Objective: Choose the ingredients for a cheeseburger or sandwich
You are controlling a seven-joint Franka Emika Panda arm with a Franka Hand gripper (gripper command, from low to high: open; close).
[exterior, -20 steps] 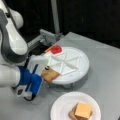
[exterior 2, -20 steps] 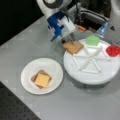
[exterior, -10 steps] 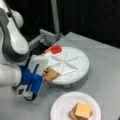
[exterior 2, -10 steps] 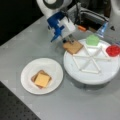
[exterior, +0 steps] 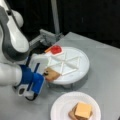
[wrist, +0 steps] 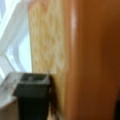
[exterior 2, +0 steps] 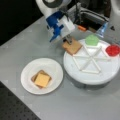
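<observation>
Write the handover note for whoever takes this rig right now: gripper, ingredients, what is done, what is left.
Gripper: at the near-arm edge of the divided tray, shut on the toast square; in the wrist view a dark finger lies against the toast.
Ingredients: in a front view, the green leaf piece and the red disc lie in separate tray compartments.
Done: the small plate holds a toast square with the yellow-orange cheese square on top; whether a patty lies between them cannot be told.
Left: the held toast is not yet on the stack.
</observation>
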